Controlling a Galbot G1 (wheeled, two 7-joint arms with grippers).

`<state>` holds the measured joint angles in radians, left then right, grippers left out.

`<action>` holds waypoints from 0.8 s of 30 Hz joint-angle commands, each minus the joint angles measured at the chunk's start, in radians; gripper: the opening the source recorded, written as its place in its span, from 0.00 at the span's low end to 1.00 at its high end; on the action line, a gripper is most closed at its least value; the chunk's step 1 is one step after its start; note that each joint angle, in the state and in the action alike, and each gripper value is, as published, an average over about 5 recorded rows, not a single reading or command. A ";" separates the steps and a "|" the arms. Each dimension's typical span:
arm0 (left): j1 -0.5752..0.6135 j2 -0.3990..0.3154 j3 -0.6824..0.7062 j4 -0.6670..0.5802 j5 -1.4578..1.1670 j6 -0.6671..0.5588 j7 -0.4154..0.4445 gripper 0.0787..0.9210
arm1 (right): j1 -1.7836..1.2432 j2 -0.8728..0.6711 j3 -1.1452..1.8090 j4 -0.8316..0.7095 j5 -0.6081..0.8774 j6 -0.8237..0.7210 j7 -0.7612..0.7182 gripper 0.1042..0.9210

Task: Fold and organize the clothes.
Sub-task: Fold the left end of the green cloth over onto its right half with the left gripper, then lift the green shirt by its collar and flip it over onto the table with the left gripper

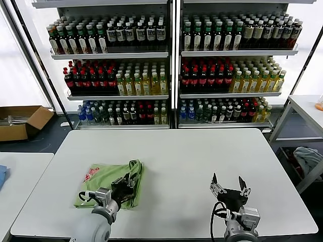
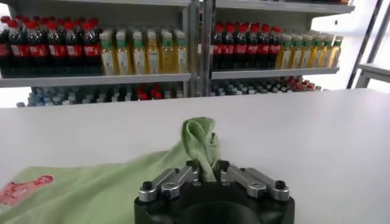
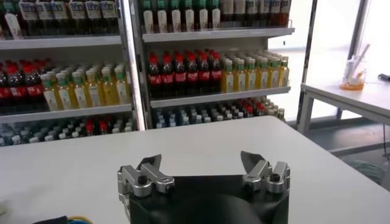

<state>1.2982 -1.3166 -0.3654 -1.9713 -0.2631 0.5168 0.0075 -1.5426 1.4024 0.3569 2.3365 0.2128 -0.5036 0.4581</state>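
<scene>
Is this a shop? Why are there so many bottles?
It looks like a shop set up as a robot test room. Shelves behind the white table hold rows of drink bottles, and a cardboard box sits on the floor.

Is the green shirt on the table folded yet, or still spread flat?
Folded, roughly: the light green polo shirt lies doubled over with a bunched fold along its right edge, by the left gripper.

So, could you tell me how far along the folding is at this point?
Partly done: the one shirt in view already lies doubled over in a rough bundle on the table. In hand: the left claw pinches a bunched fold at its edge. Left: neatening the fold and letting go. The right claw hangs open over bare table.
</scene>
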 commanded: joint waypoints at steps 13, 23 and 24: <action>0.072 -0.012 -0.028 -0.284 -0.833 0.051 -0.075 0.67 | 0.034 -0.002 -0.011 -0.031 0.004 -0.002 0.000 0.88; 0.049 0.121 -0.251 -0.177 -0.184 -0.084 -0.089 0.88 | 0.084 -0.008 -0.032 -0.055 0.018 -0.011 0.002 0.88; 0.054 0.130 -0.269 -0.147 -0.106 -0.101 -0.082 0.88 | 0.089 -0.010 -0.034 -0.058 0.020 -0.012 0.002 0.88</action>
<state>1.3413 -1.2745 -0.4716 -2.1705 -0.8640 0.5034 -0.0726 -1.4794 1.3929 0.3282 2.2875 0.2308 -0.5144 0.4595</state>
